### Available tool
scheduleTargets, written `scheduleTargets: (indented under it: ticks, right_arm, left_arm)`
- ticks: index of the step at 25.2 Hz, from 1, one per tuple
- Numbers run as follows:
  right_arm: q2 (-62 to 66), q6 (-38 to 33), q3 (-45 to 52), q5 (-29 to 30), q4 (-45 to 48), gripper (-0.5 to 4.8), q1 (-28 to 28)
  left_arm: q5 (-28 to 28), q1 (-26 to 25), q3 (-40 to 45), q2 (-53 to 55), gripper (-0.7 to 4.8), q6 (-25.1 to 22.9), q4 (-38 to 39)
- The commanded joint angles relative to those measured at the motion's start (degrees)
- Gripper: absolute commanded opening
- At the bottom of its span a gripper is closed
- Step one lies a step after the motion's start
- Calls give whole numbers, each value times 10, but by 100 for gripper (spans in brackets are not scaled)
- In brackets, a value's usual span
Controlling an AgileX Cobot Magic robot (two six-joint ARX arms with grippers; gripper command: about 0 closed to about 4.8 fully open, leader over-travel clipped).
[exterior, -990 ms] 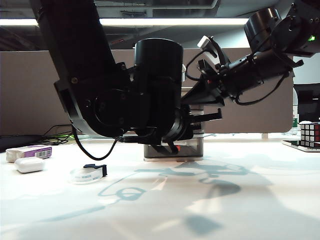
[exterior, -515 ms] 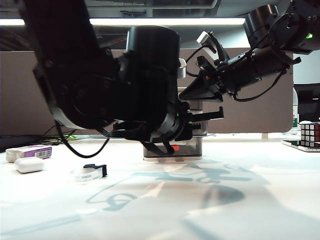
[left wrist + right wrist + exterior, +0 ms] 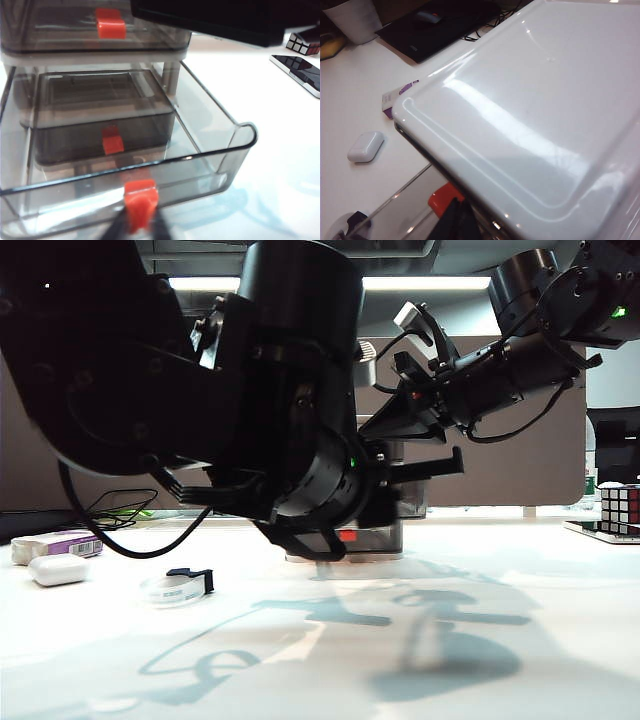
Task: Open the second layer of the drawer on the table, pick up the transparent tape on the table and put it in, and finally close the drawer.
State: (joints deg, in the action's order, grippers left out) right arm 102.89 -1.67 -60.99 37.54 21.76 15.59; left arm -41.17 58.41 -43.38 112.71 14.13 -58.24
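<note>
1. Smoky translucent plastic: the second layer [image 3: 150, 165] stands pulled well out of the drawer [image 3: 95, 55], its red-orange tab [image 3: 140, 202] at the front.
2. Left gripper [image 3: 137, 227]: at that tab, two dark fingertips [image 3: 116, 231] just either side of it; jaws narrow, and whether they still pinch the tab cannot be told.
3. Top and bottom tiers: both pushed in, each showing its own red-orange tab.
4. Right gripper [image 3: 457, 220]: below the unit's light grey top [image 3: 535, 115], at the top tier's tab. Only a dark tip shows, its jaws shut.
5. Tape [image 3: 178, 587]: flat on the white table [image 3: 560, 640], well left of the drawer, black end piece towards the drawer.
6. White case [image 3: 58, 569] and purple-and-white box [image 3: 62, 543]: side by side at the table's far left.
7. Cube puzzle [image 3: 620, 506]: far right edge.
</note>
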Motion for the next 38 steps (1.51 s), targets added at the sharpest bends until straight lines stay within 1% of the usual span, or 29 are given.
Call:
scheduleTargets:
  ticks: [1,2,5,8,9,11,12,14,15,16,17,19,20,22,23,24,27,28,31,33,35,37,38]
  right_arm:
    - [-2,2,-3,1,3,-5,1]
    - [-2,2,-3,1,1,-5,1]
    - [-2,2,-3,2,-10,-5,-1]
    - [-2,2,-3,11,-14,-5,-1]
    - [-2,2,-3,17,-16,-5,-1]
    - [-2,2,-3,18,-20,-5,-2]
    - [-2,2,-3,27,-22,-5,-2]
    - [-2,2,-3,29,-25,-5,-2]
    - [-2,2,-3,29,-26,-5,-2]
    - [-2,2,-3,30,-26,-5,-2]
    - [-2,0,-3,33,-26,-5,-1]
    - [-2,-3,-3,33,-27,-5,-1]
    - [-3,-3,-3,33,-27,-5,-1]
    - [-3,-8,-3,36,-26,-5,-1]
    - [-3,-12,-3,36,-26,-5,0]
    - [-3,-13,-3,37,-27,-5,0]
    - [-3,-14,-3,44,-27,-5,0]
    - [-3,-16,-3,48,-27,-5,0]
    - [-3,-16,-3,48,-27,-5,0]
    - [-3,-16,-3,48,-27,-5,0]
    - [-3,-16,-3,48,-27,-5,0]
    - [-3,-16,-3,48,-27,-5,0]
    - [-3,-16,-3,48,-27,-5,0]
  left_arm:
    - [-2,0,1,-3,376,-2,46]
    - [-2,8,10,-17,377,-2,66]
    - [-33,26,39,-62,376,-2,104]
    - [-36,36,82,-125,364,-2,132]
    - [-36,37,97,-148,343,-2,142]
    - [-24,36,132,-205,238,-2,176]
    - [-1,28,166,-272,139,-4,228]
    - [34,14,183,-330,138,-4,296]
    - [62,2,189,-365,138,-4,345]
    - [85,-9,191,-392,140,-5,384]
    - [147,-43,192,-444,156,-34,457]
    - [220,-76,192,-471,157,-72,489]
    - [267,-101,192,-484,166,-92,504]
    - [339,-148,192,-497,207,-122,523]
    - [375,-177,192,-498,240,-133,528]
    - [399,-199,192,-497,269,-139,533]
    - [433,-264,192,-493,370,-174,535]
    - [454,-297,192,-493,406,-205,525]
    - [468,-323,192,-489,406,-233,515]
    - [478,-332,192,-479,405,-249,513]
    - [480,-332,192,-461,406,-247,508]
    - [500,-331,192,-440,412,-243,499]
    - [512,-331,192,-432,440,-243,493]
